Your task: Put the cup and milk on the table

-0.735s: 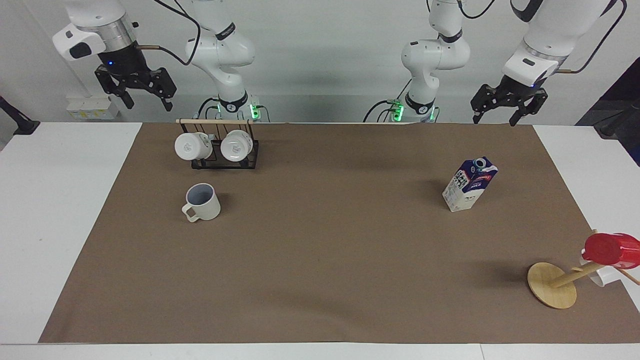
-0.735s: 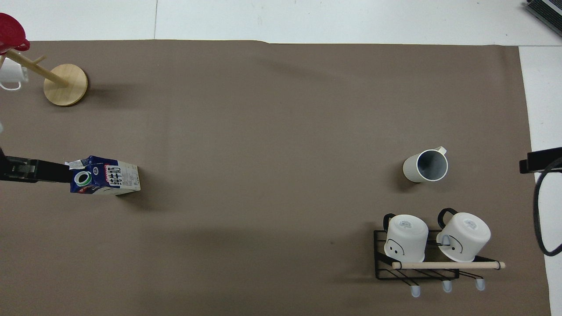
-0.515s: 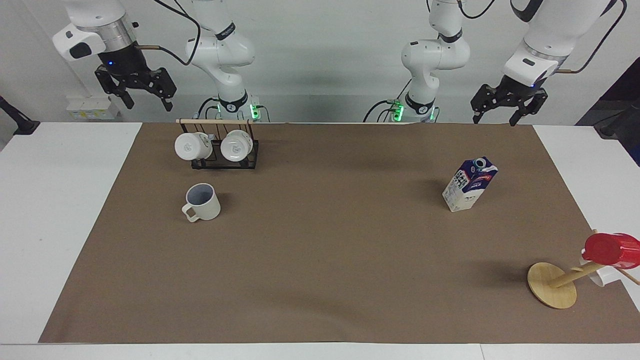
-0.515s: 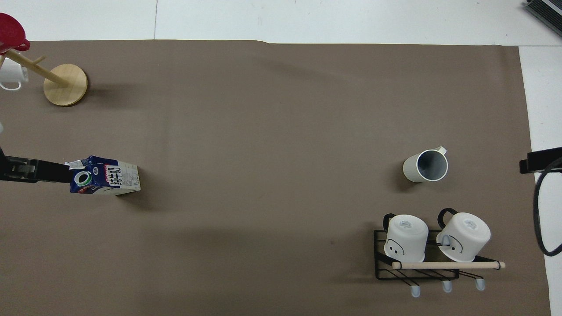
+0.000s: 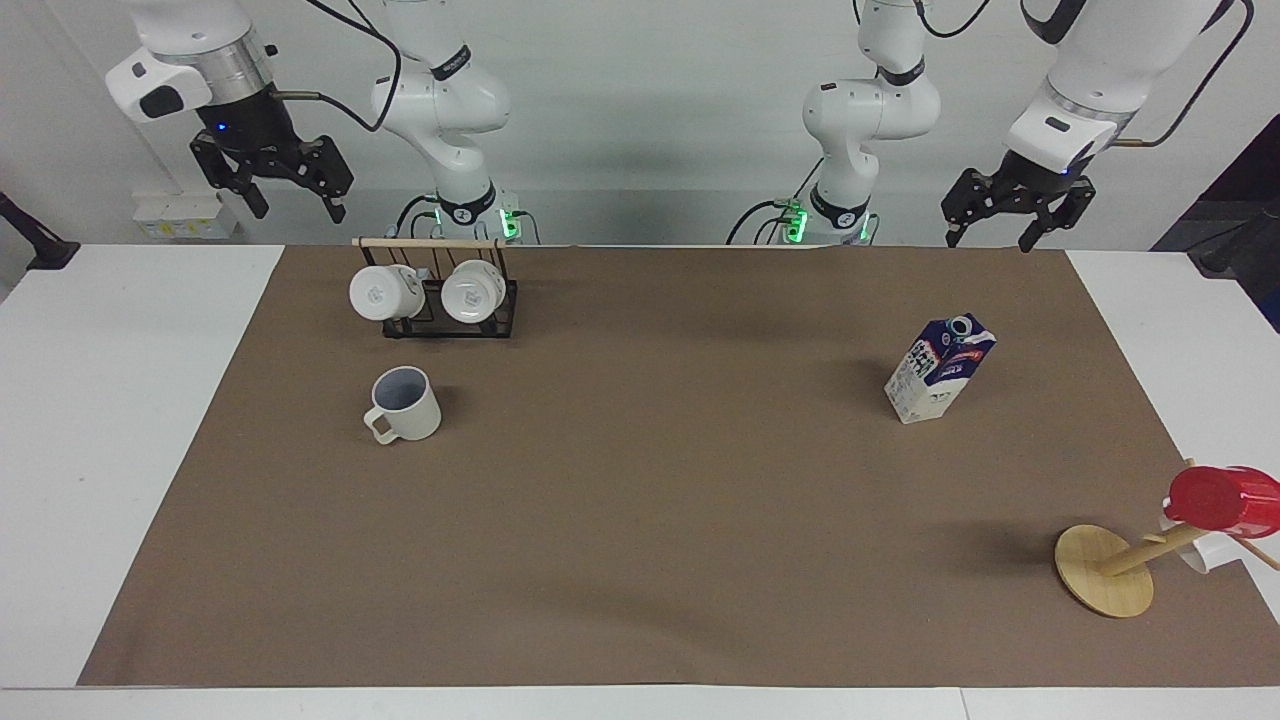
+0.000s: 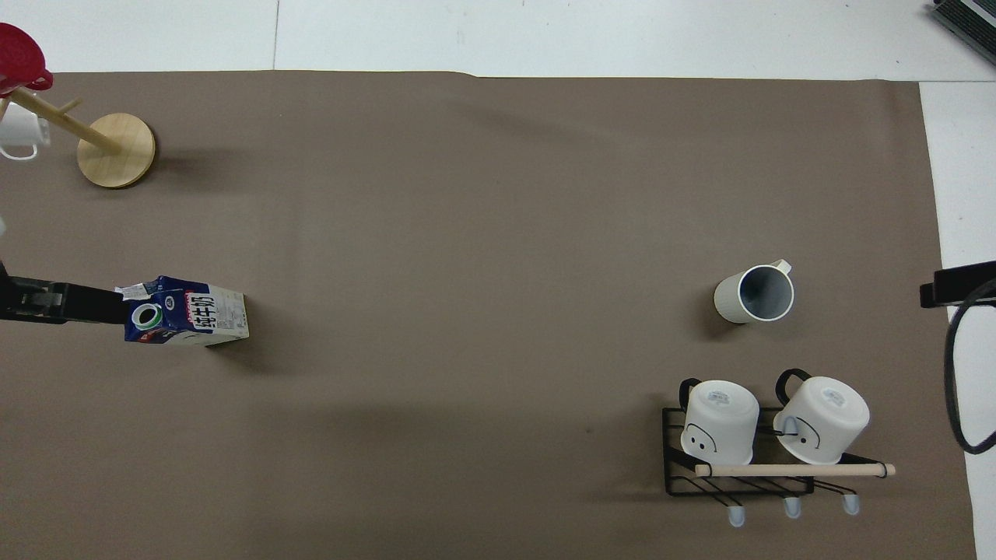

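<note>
Both arms are waiting raised, left gripper (image 5: 1002,226) and right gripper (image 5: 282,190) spread empty. The cup (image 5: 404,404) is standing at nine o'clock, the milk (image 5: 938,368) at three o'clock; the carton likely crushes easily, best gripped across its lower body.

One high camera faces the robots; another looks steeply down from their end, seemingly closer. Both share the tabletop (image 5: 60,420) (image 6: 545,35).
</note>
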Controlling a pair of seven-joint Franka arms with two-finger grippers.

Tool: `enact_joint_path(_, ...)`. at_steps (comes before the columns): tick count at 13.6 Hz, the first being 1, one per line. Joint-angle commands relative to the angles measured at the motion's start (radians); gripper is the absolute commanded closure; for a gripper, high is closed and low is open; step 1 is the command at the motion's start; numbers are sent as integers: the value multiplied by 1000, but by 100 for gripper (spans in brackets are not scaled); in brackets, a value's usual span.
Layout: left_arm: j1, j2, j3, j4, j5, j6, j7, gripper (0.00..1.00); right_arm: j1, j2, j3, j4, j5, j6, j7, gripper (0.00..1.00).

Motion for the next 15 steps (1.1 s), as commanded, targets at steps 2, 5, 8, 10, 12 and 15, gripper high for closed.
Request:
enact_joint_path(2,12,3,-7,18,14,-19,-6,0,-5,-9,4,-11,3,3,25,0)
enact_joint_path(5,12,3,-7,18,14,-19,-6,0,-5,-16,4,-22,3,4,25,0)
enact_joint_path(8,12,3,-9,18,14,-19,-6,0,-4,-23,4,-33,-3,10,30,0)
enact_joint_path(10,12,3,-9,18,14,-19,-6,0,-4,-28,4,-48,-11,42,36,0)
enact_joint_path(12,12,3,-9,18,14,-19,-6,0,-5,-28,4,-50,-13,43,39,0)
enact_joint_path(15,12,3,-7,18,14,-19,-6,0,-4,-28,4,-50,-13,40,39,0)
